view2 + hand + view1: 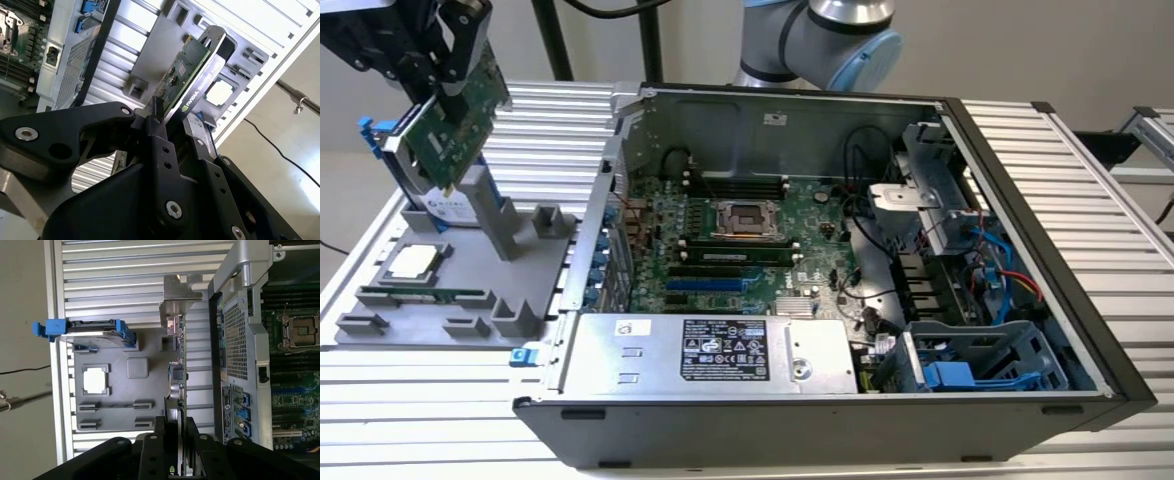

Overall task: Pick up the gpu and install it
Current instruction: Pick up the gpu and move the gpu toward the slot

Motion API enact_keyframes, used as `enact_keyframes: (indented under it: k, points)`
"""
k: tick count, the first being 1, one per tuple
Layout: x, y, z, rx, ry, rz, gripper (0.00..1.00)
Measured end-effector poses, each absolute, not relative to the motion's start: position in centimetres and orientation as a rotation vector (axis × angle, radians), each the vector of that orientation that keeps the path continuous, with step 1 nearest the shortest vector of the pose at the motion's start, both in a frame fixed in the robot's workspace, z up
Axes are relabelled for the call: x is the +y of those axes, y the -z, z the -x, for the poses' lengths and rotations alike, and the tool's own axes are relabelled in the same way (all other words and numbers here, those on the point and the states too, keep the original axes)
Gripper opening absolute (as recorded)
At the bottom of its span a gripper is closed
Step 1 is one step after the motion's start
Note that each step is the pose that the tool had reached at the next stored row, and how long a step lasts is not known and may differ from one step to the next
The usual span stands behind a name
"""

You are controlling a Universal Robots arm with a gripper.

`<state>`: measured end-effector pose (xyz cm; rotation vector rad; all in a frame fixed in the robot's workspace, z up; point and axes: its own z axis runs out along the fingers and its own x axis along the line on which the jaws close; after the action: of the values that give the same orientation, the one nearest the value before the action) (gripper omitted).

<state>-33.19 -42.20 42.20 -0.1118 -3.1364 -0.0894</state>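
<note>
Though grasping the gpu (451,135) tightly by its top edge in the hand (450,80), holds it tilted just above the gray parts tray (400,325) at the exterior view's left, well apart from the open computer case (854,425): judged picked up, not yet installed on the motherboard (720,245).

Print on the gpu (186,70), the hard drive (438,212) and the computer case (1051,250); little of it is legible.
In the second wrist view, white lettering (199,95) with a logo runs along the gpu's black edge, just past the tips of the gripper (159,119) clamping the card. In the exterior view, a white label (450,206) with a blue mark sits on the drive just below the gripper. Well away from the gripper, a large power-supply label (727,350) with fine print and small marks and a small white sticker (774,118) on the case wall are too small to read.
</note>
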Motion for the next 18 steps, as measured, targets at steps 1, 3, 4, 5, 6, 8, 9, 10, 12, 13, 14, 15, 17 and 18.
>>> enact_keyframes:
  k: [1,3,4,5,6,8,9,10,12,13,14,15,17,18]
  points:
    - [-42.2,-42.2,33.1,-3.137,0.09,0.112,0.0]
    - [-42.2,-42.2,33.0,-3.137,0.09,0.112,0.0]
    - [-42.2,-42.2,32.9,-3.137,0.09,0.112,0.0]
    - [-42.2,-42.2,32.8,-3.137,0.09,0.112,0.0]
    - [-42.2,-42.2,32.7,-3.137,0.09,0.112,0.0]
    - [-42.2,-42.2,32.5,-3.137,0.09,0.112,0.0]
    - [-42.2,-42.2,32.4,-3.137,0.09,0.112,0.0]
    - [-42.2,-42.2,32.3,-3.137,0.09,0.112,0.0]
    - [-42.2,-42.2,32.1,-3.137,0.09,0.112,0.0]
    - [-42.2,-42.2,32.0,-3.137,0.09,0.112,0.0]
    - [-42.2,-42.2,31.9,-3.137,0.09,0.112,0.0]
    - [-42.2,-42.2,31.8,-3.137,0.09,0.112,0.0]
    - [-42.2,-42.2,31.6,-3.137,0.09,0.112,0.0]
    - [-42.2,-42.2,31.5,-3.137,0.09,0.112,0.0]
